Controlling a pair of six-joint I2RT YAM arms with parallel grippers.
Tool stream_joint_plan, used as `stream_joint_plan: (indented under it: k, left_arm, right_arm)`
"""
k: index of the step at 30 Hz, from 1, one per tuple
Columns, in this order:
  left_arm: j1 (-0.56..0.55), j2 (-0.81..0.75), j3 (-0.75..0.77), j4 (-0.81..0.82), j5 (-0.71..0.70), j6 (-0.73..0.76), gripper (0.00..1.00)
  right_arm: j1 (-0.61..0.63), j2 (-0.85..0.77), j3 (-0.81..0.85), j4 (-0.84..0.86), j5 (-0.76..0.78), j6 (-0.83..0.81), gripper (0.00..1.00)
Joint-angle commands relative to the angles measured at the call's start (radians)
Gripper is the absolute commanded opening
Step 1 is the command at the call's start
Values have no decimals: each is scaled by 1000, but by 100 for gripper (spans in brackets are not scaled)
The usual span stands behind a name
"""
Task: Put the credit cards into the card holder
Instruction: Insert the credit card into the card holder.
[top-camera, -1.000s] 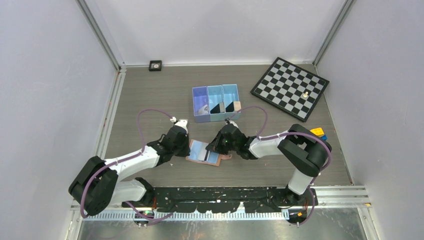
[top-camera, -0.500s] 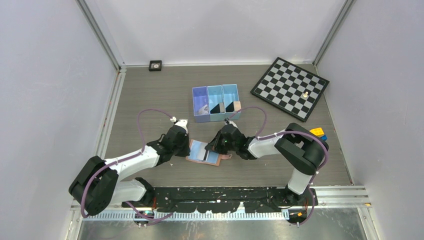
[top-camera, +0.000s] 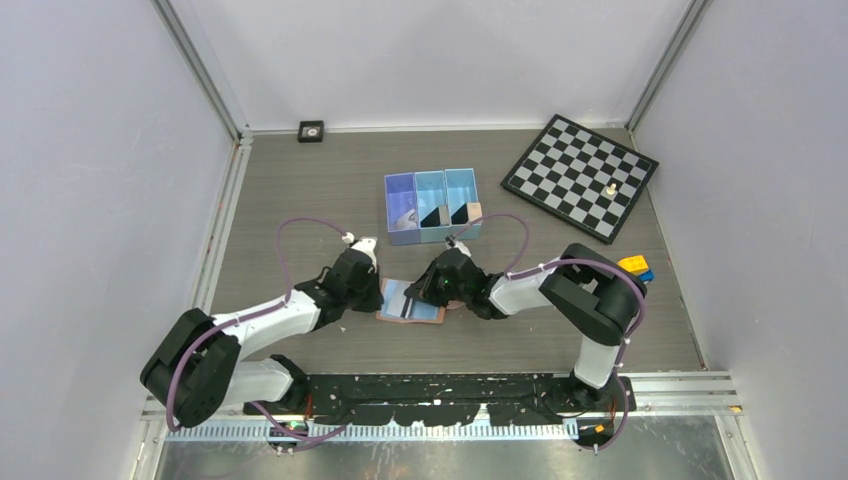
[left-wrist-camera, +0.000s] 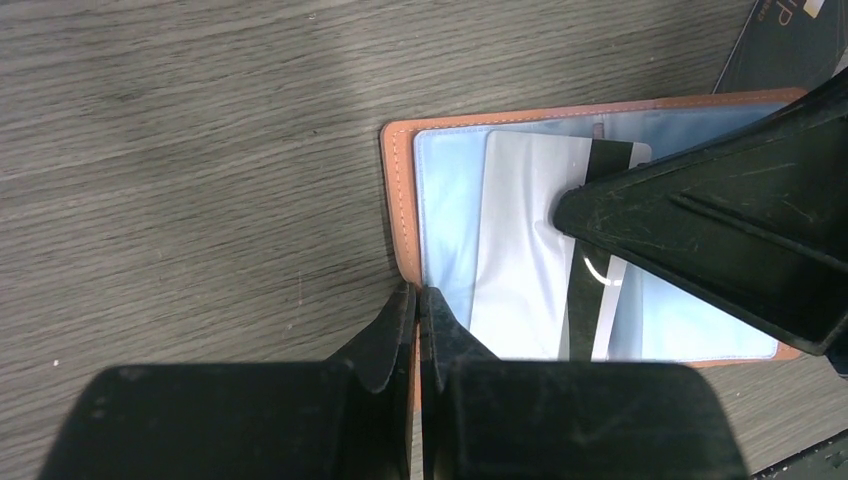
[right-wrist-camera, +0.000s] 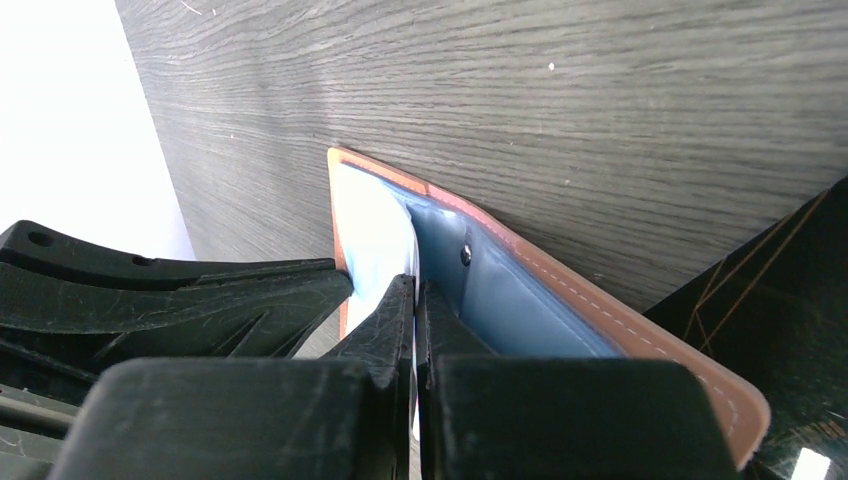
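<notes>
Push skewed and the credit card (left-wrist-camera: 525, 250) pinched in your right end effector (right-wrist-camera: 415, 285) jams at the card holder (left-wrist-camera: 445, 200) pocket, or it slips from under your closed left end effector (left-wrist-camera: 415, 297).

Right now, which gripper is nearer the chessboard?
Right. The right gripper holds a credit card over the open card holder's middle, on the chessboard's side; the left gripper pinches the holder's opposite edge, farther from the board.
</notes>
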Motion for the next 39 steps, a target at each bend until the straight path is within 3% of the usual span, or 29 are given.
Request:
stream_joint_plan:
  k: [1, 5, 9, 17, 26, 33, 39]
  left_arm:
    - [-21, 18, -16, 15, 134, -26, 0]
    - [-22, -8, -19, 5, 129, -35, 0]
    - [-22, -24, -19, 0, 157, -37, 3]
    - [-21, -69, -6, -21, 198, -48, 21]
    - [-21, -116, -7, -41, 164, -65, 35]
    - [-21, -37, -10, -20, 137, -72, 30]
    - [-22, -12, -20, 8, 132, -79, 19]
  right_arm:
    - [7, -5, -24, -218, 152, -33, 3]
    - [7, -106, -44, -311, 183, -52, 13]
    - [7, -212, -42, -417, 195, -86, 29]
    - [7, -395, -13, -656, 242, -142, 49]
    - [8, -453, -35, -622, 139, -37, 46]
    - [10, -374, -17, -548, 91, -23, 37]
    - [10, -261, 12, -475, 59, -23, 33]
